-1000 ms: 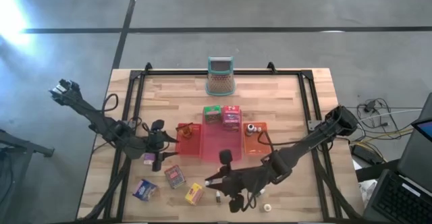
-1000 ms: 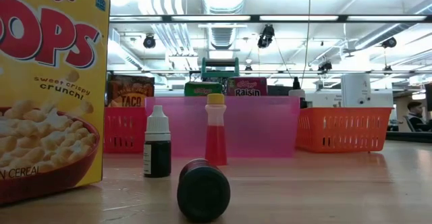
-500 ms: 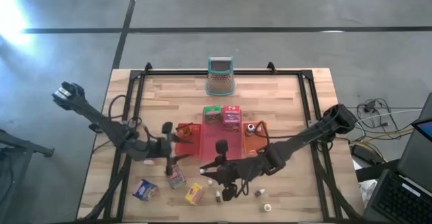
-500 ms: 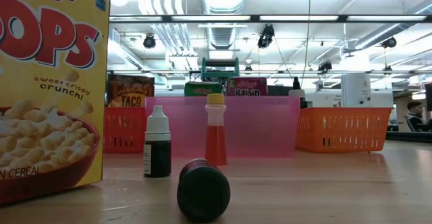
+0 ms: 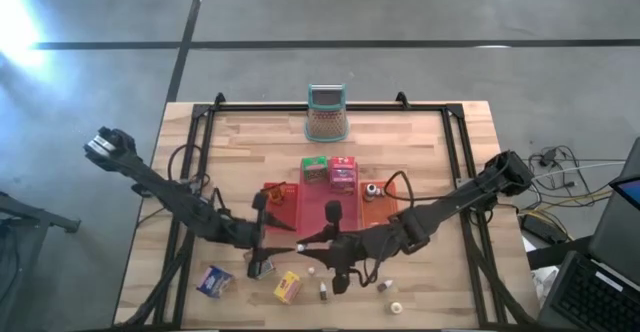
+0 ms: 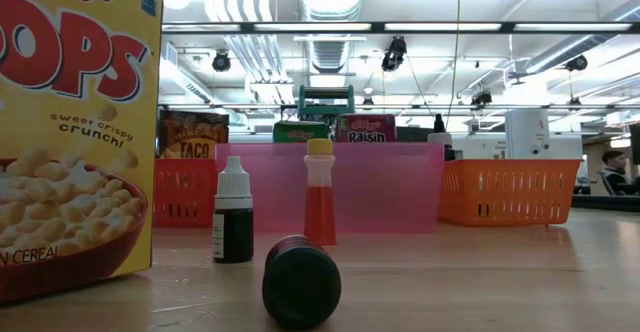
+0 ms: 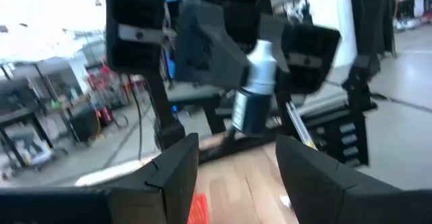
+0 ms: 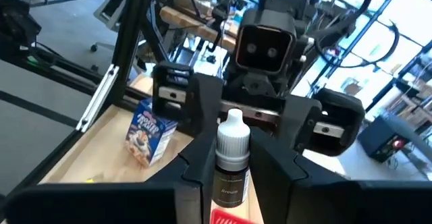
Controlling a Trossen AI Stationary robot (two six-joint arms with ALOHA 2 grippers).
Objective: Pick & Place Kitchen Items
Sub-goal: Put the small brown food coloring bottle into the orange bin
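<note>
Your right gripper is pinching a small dropper bottle, upright, above the table's front. The left gripper, fingers spread and empty, faces it directly, bottle just ahead; it looks like a handover.

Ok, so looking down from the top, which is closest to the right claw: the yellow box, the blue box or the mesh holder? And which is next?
From the right claw, which holds the little bottle:
1. Yellow box, just beside it, toward the table's front edge.
2. Blue box, front left.
3. Mesh holder, at the middle of the back edge.
</note>
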